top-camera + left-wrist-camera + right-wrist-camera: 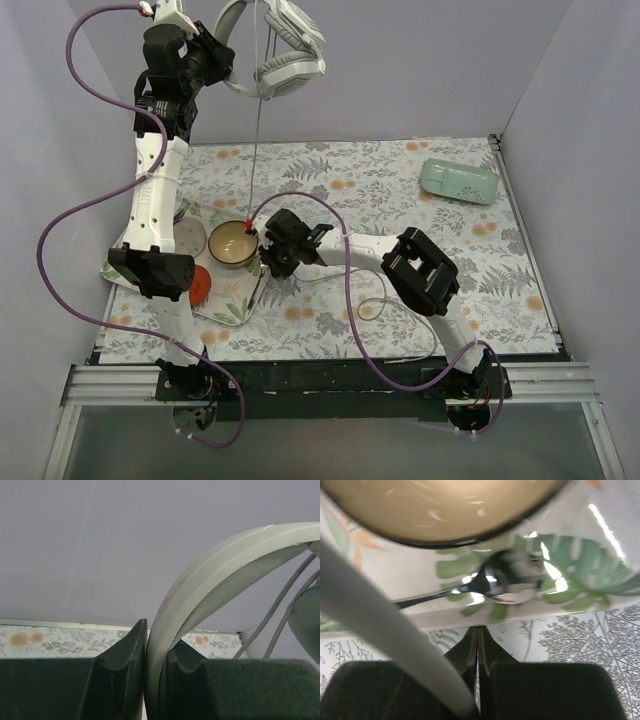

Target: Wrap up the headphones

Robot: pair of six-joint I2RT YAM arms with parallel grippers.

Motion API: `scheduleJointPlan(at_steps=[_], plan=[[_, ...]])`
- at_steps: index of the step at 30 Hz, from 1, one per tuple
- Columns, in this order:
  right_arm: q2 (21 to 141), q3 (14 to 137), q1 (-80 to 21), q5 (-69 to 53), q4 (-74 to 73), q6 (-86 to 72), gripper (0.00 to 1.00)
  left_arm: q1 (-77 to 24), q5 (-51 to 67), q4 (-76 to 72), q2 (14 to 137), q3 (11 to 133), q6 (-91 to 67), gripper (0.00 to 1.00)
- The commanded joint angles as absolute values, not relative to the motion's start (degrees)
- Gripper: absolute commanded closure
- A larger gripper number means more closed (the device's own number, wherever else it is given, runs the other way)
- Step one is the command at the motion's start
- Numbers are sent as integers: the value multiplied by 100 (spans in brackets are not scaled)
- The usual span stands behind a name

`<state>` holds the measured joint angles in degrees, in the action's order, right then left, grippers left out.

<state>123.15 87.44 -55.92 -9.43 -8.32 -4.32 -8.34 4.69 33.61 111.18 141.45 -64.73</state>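
Left arm (150, 200) raised high at far left, left gripper (157, 642) jaws clamping the headphones (290, 45); right arm (425, 270) low, reaching left, right gripper (478, 635) jaws closed.

White arms (150, 200), black claws (156, 650), looping purple cables (347, 300)

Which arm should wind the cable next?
Right, likely. The right gripper is shut on the cable at its low end beside the bowl; the left gripper is occupied, clamping the headphones by the headband aloft.

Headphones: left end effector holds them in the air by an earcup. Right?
No. The left end effector is shut on the headband, not an earcup; the left wrist view shows this. The headphones are in the air, as you said.
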Motion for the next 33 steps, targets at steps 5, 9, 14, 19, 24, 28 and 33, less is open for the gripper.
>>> scheduleJointPlan(at_steps=[5,9,14,19,24,28,33], plan=[[11454,8968,-6231,-213,-1951,-18,99,-896,-921,1741,10942,13563,-5398,100],[10506,8675,-6371,184,-2423,165,99,-905,-1424,1022,11030,12835,-4319,100],[9705,8780,-6557,518,-3075,369,99,-1002,-1845,397,11232,12191,-3201,100],[8501,8956,-6548,1306,-3173,623,99,-1318,-2214,-921,11040,10848,-1691,100],[7472,9149,-6101,2152,-2796,948,99,-1845,-2153,-1738,10540,9636,-679,100],[7023,9298,-5310,2285,-2365,1204,99,-2302,-2197,-2399,10126,8430,-18,100],[6803,9553,-4080,2320,-1978,1502,99,-2636,-1961,-2005,9695,7630,45,100]])
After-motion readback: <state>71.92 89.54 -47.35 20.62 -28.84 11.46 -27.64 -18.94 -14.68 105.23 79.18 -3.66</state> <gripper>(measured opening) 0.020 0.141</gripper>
